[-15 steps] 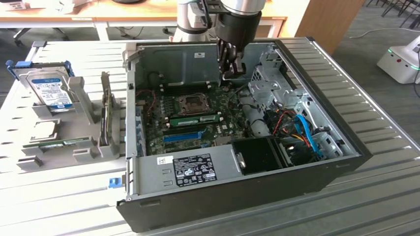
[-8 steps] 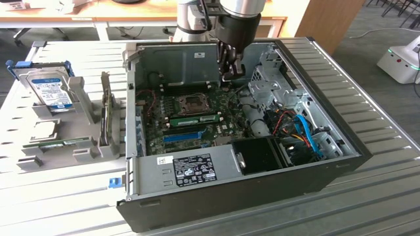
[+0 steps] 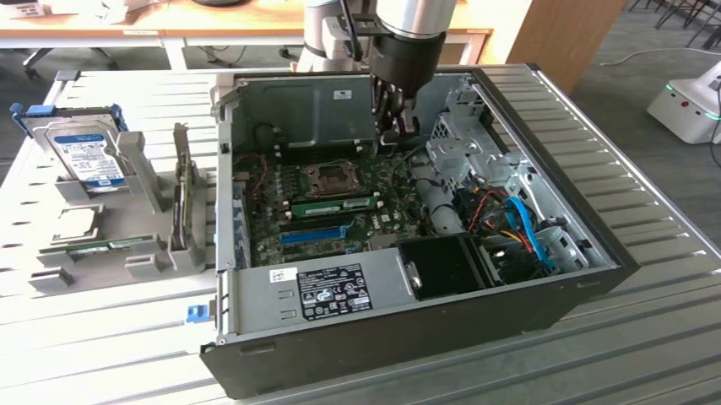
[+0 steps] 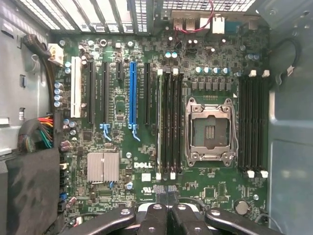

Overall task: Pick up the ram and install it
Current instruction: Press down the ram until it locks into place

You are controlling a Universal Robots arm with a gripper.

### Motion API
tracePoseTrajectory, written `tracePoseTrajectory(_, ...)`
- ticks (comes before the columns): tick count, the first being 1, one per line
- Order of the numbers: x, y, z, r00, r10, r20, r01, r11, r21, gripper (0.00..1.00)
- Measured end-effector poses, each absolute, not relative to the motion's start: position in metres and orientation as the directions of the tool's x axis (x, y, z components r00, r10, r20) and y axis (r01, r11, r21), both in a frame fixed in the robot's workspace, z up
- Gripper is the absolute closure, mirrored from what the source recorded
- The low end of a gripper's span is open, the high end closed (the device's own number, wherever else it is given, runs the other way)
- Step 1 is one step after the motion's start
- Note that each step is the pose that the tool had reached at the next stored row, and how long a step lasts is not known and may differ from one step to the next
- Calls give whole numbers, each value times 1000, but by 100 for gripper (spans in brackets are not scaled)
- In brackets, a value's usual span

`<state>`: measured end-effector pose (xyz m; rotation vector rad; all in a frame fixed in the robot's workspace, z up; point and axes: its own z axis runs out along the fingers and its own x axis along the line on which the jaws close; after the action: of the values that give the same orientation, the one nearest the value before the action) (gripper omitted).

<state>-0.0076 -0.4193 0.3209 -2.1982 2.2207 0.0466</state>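
A: What is taking up the slatted metal table (image 3: pixel 659 337)?
B: An open computer case (image 3: pixel 451 329) is lying on its side, with its Dell motherboard (image 4: pixel 122 147) facing up.
A: And beside the case?
B: Toward the exterior view's left, a gray holder (image 3: pixel 133 169) is propping up a hard drive (image 3: pixel 90 156) with a blue label.
A: How is the arm doing?
B: Its gripper (image 3: pixel 393 139) is hanging inside the case above the board, fingers pressing together with nothing between them.
A: Where is the ram sitting?
B: Just beside the CPU socket (image 4: pixel 210 129), the ram (image 3: pixel 334 203) is standing on edge in a slot, apart from the gripper.
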Motion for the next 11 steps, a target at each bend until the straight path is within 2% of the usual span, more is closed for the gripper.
tracePoseTrajectory(11,-8,-419,308,-10,-999,-33,-1000,10,10,89)
